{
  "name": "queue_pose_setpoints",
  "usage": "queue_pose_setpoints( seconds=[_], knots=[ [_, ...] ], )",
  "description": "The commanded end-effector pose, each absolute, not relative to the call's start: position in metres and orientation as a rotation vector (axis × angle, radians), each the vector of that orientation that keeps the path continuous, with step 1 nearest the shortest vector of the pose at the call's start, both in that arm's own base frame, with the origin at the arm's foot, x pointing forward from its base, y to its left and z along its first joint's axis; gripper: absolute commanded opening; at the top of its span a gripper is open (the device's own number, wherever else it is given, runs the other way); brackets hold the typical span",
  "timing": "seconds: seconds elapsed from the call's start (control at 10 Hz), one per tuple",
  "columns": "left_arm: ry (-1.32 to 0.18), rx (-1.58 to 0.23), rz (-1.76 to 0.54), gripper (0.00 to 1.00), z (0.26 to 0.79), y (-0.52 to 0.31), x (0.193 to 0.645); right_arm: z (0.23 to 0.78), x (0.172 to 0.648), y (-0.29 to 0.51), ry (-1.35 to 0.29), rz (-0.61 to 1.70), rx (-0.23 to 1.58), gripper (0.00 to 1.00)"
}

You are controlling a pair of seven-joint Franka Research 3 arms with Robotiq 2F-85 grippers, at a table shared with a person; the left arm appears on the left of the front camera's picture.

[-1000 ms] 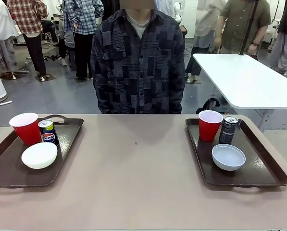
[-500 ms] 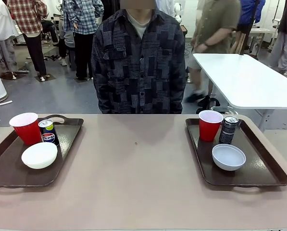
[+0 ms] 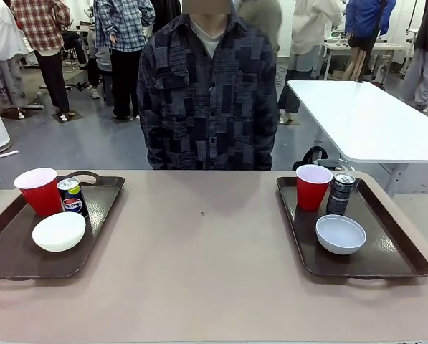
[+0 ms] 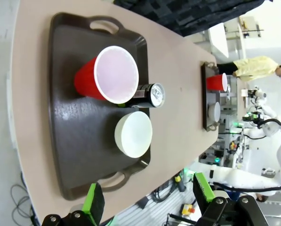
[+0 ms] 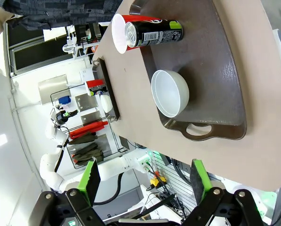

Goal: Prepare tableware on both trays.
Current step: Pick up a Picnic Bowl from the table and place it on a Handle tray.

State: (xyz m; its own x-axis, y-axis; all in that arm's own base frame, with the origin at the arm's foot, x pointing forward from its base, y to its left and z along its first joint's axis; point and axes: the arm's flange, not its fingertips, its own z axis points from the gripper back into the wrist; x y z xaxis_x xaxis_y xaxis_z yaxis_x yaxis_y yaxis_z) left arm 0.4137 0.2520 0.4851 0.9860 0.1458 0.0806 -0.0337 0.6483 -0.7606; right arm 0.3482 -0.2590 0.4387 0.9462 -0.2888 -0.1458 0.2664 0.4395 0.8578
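Note:
On the left tray (image 3: 13, 251) stand a red cup (image 3: 36, 190), a Pepsi can (image 3: 72, 197) and a white bowl (image 3: 59, 231). The right tray (image 3: 393, 244) carries a red cup (image 3: 313, 186), a dark can (image 3: 340, 193) and a white bowl (image 3: 340, 233). My left gripper (image 4: 148, 197) hangs open high up short of the left tray (image 4: 79, 141), tilted toward its cup (image 4: 109, 75), can (image 4: 149, 95) and bowl (image 4: 133, 134). Short of the right tray (image 5: 215, 70) my right gripper (image 5: 144, 176) is open and raised, not above the bowl (image 5: 170, 92), the can (image 5: 152, 32) and the cup (image 5: 117, 34). Nothing lies between either pair of fingers.
A person in a dark patchwork shirt (image 3: 206, 93) stands at the far edge of the table, hands out of sight. The beige tabletop (image 3: 199, 251) lies bare between the trays. A white table (image 3: 364, 118) stands behind at the right.
Nothing on the table has moved. People in the background have walked past.

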Motion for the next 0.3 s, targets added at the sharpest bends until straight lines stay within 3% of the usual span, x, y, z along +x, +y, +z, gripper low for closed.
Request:
queue_pose_setpoints(
  seconds=[0.0,0.2],
  knots=[
    [-0.142,-0.873,0.097,1.0,0.4882,0.2548,0.4145,0.4383,0.3461,-0.258,-0.025,-0.345,1.065,1.0],
    [-0.142,-0.873,0.097,1.0,0.4882,0.2548,0.4145,0.4383,0.3461,-0.258,-0.025,-0.345,1.065,1.0]
  ],
)
